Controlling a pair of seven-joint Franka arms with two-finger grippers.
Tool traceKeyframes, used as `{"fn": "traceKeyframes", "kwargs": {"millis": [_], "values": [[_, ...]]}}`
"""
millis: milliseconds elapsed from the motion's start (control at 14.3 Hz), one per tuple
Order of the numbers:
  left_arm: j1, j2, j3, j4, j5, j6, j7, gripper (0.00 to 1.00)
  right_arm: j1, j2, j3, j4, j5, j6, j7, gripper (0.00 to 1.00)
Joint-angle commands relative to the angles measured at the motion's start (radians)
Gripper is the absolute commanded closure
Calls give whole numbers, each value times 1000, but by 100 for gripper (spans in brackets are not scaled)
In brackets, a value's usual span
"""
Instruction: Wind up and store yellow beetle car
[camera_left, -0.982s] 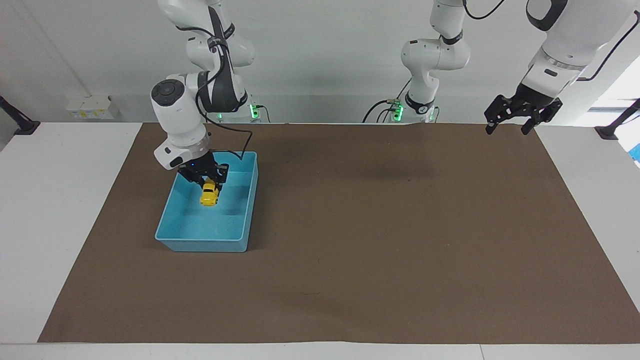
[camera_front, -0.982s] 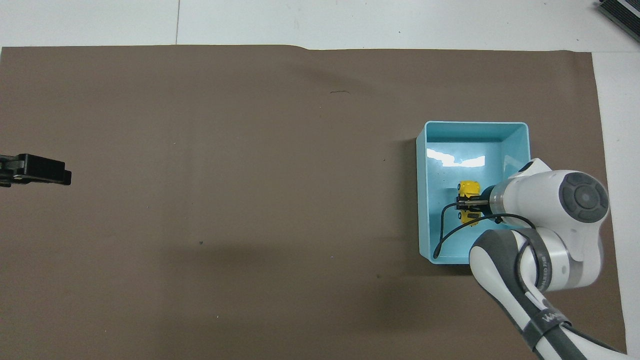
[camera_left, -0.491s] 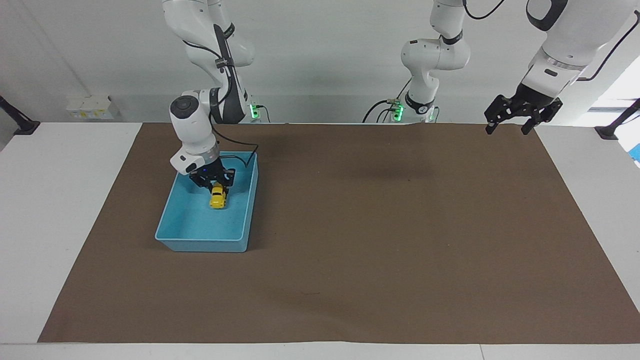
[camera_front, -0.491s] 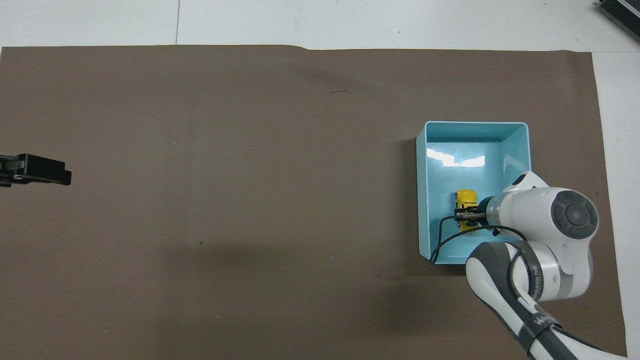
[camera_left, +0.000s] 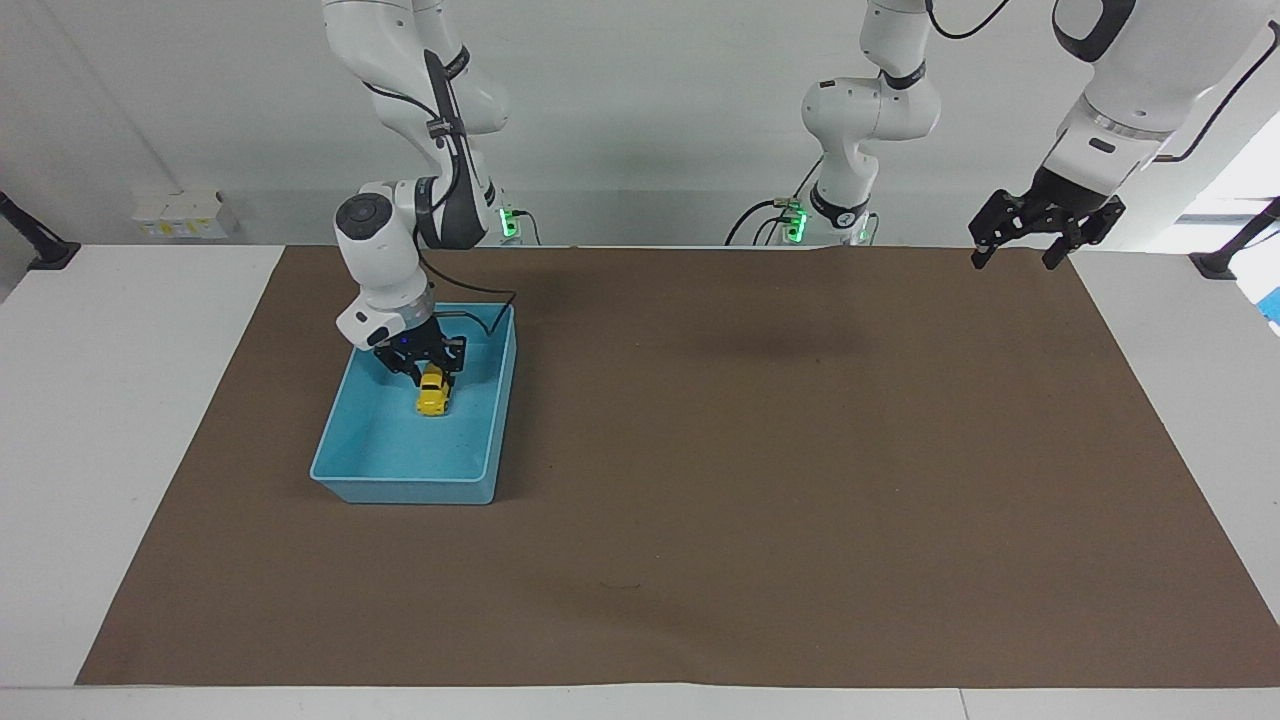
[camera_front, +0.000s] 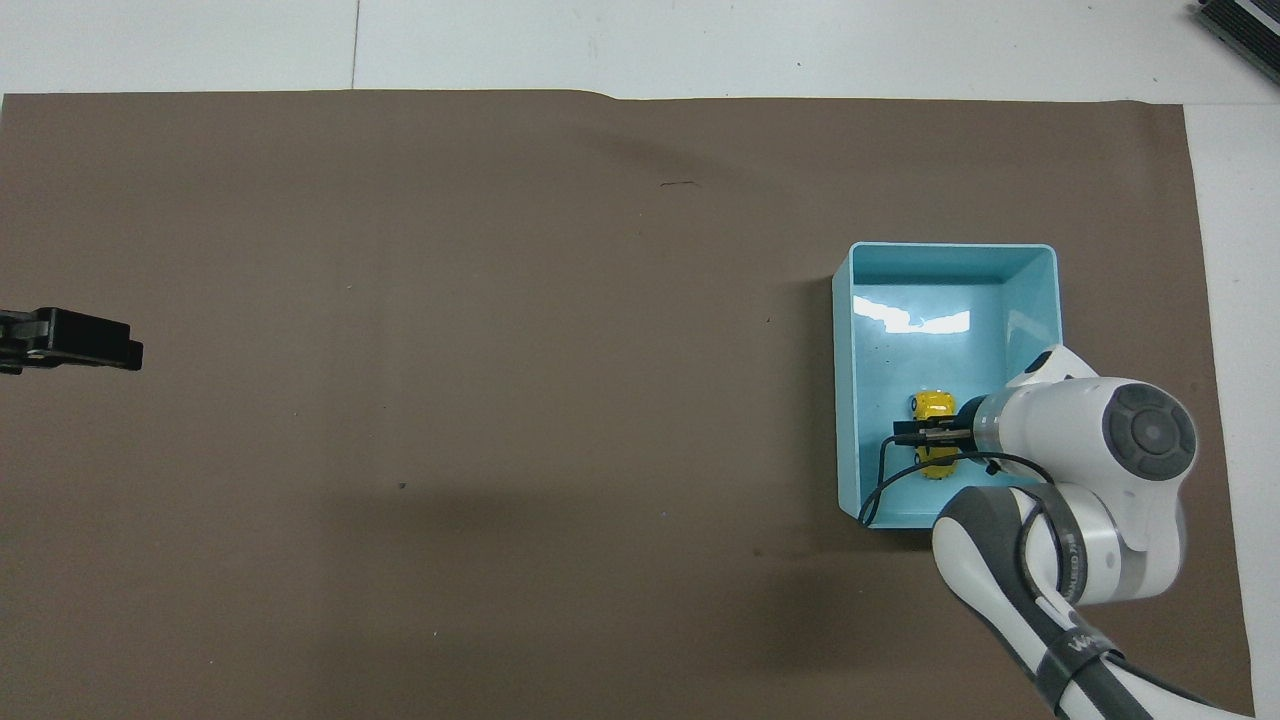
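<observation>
Our right gripper (camera_left: 425, 368) is down inside the light-blue bin (camera_left: 345, 478), right over the yellow beetle car (camera_left: 433, 393), and its fingers sit on either side of the car's rear end; whether they press the car or have let go we cannot tell. The car lies under and just ahead of that gripper on the bin's floor, in the half of the bin nearer to us, its nose pointing away from our bases; in the overhead view the car (camera_front: 936, 406) shows partly under the gripper (camera_front: 925, 436). The bin (camera_front: 1020, 250) stands around the gripper on the brown mat (camera_left: 760, 480), at the right arm's end of the table. Our left gripper (camera_left: 1030, 240) waits in the air over the mat's edge at the left arm's end, fingers spread apart and holding nothing, well apart from the bin and car.
</observation>
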Motion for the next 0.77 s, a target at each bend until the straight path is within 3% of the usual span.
{"fn": "traceKeyframes", "kwargs": {"millis": [0,701], "values": [[12,-16,-8,-14,16,4,16,0,7,-35,6,90,31,-129,-19,0],[12,-16,-8,-14,16,4,16,0,-60,-21,0,474,-46,-504,-4,0]]}}
